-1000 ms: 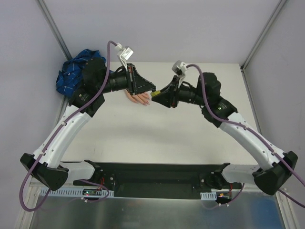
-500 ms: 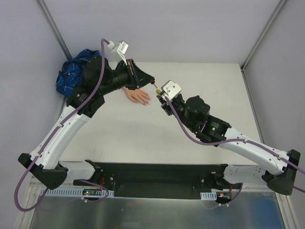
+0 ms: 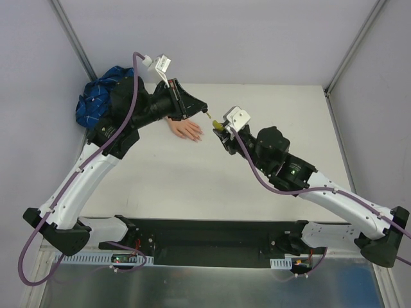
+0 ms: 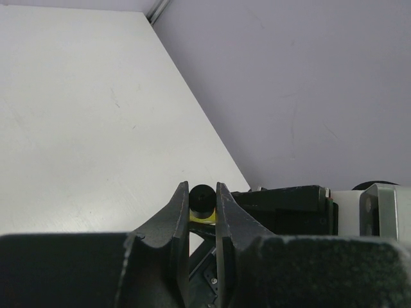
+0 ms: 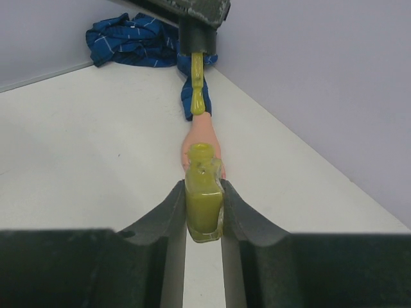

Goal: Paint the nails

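Note:
My right gripper [image 5: 203, 187] is shut on an open yellow-green polish bottle [image 5: 203, 208], held above the table; it also shows in the top view [image 3: 219, 128]. My left gripper [image 3: 203, 111] is shut on the black brush cap [image 4: 202, 197]. The yellow-coated brush [image 5: 198, 90] hangs from the cap just above and beyond the bottle's mouth. The flesh-coloured mannequin hand [image 3: 186, 130] lies on the table behind the bottle [image 5: 200, 138]. Its pinkish-red nails [image 3: 198, 136] point toward the bottle, and one nail [image 5: 223, 173] peeks beside it. The rest are hidden by the bottle.
The blue plaid sleeve [image 3: 96, 101] is bunched at the back left corner against the wall [image 5: 138, 40]. Grey walls close in the table's left, back and right sides. White table surface [image 3: 212, 186] lies in front of the hand.
The two grippers were together at the bottle one second ago. They have since pulled apart, the brush is out of the bottle, and the right wrist has turned and shifted slightly right.

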Available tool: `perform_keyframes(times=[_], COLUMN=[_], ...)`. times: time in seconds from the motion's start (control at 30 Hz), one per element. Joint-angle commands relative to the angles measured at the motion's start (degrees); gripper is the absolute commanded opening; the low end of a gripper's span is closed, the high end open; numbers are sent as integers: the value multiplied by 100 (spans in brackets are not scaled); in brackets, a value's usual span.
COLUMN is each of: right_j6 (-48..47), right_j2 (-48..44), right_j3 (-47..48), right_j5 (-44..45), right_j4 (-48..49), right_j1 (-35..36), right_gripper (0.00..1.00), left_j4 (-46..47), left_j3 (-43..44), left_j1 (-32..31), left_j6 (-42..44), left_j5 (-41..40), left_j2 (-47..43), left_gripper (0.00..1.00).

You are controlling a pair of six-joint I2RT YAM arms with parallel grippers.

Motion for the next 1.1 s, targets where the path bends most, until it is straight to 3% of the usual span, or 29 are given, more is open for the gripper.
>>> perform_keyframes(times=[0.0,0.4,1.07], right_j6=[332,587,693], right_j2=[-236,-315,-385], right_j3=[-36,-53,-36], right_j5=[-633,-1565,-1495], right_j4=[186,300,476], right_j1=[-236,-509,-545], right_gripper=[0,0,0], left_j4=[170,407,443], left_j3=[90,-42,-121], left_j1=[18,18,18], left_j6=[-98,-248,-248], left_j5=[132,528,536], left_j2=[-195,-124,-80], left_gripper=[0,0,0])
